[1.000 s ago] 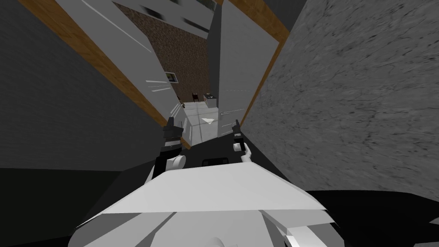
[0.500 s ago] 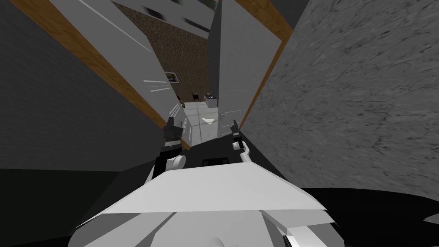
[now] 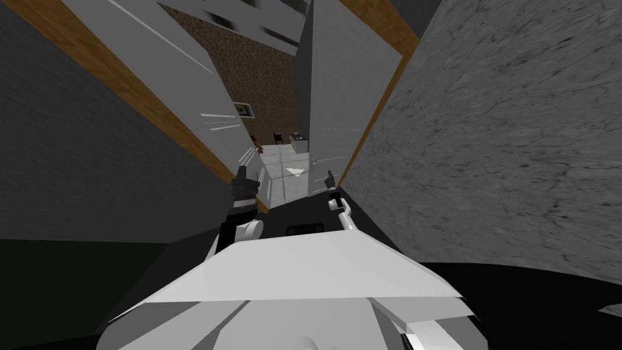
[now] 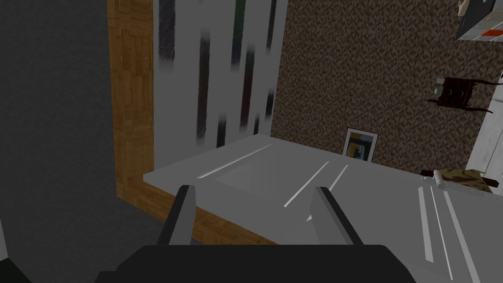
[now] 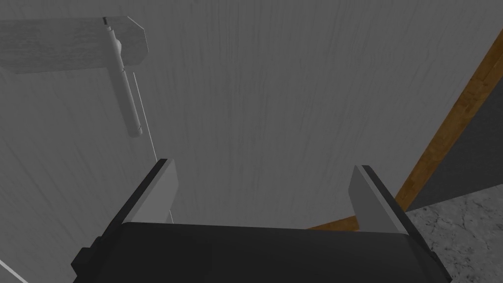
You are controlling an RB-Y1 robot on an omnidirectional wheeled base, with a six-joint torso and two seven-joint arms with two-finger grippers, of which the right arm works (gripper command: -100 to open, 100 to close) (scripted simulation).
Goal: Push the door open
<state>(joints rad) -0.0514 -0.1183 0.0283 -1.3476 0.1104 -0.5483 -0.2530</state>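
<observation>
**Figure: Both grippers open at a half-open double doorway**

Contact between the right gripper (image 3: pixel 330 178) and the right door leaf (image 3: pixel 340 91) cannot be made out. In the head view the gripper is small and dark against the leaf's near lower corner. In the right wrist view the fingers (image 5: pixel 156 191) end short of the grey surface, with no touching point visible. The tops of both leaves are cut off by the head view's upper edge. The furniture in the far room is too small to identify.

The right door leaf is a plain, flat, mid-grey panel with faint vertical streaks. It stands ajar, right of centre, and is edged on its right by a wooden frame (image 3: pixel 379 109) that meets a marbled grey wall (image 3: pixel 498 133). The left door leaf (image 3: pixel 182 91) is also swung inward, with thin pale lines across it. Between the two leaves lie a light floor (image 3: pixel 285 176) and a speckled brown wall (image 3: pixel 261 79).

The right wrist view shows a lever handle (image 5: pixel 125 93) on a pale backplate (image 5: pixel 64 44), set beyond the inner finger. The left wrist view shows a framed picture (image 4: pixel 361 145) on the brown wall and a small dark table (image 4: pixel 457 93).

The left gripper (image 3: pixel 243 173) hangs beside the left leaf's near edge. Both grippers have their fingers spread and grasp nothing.
</observation>
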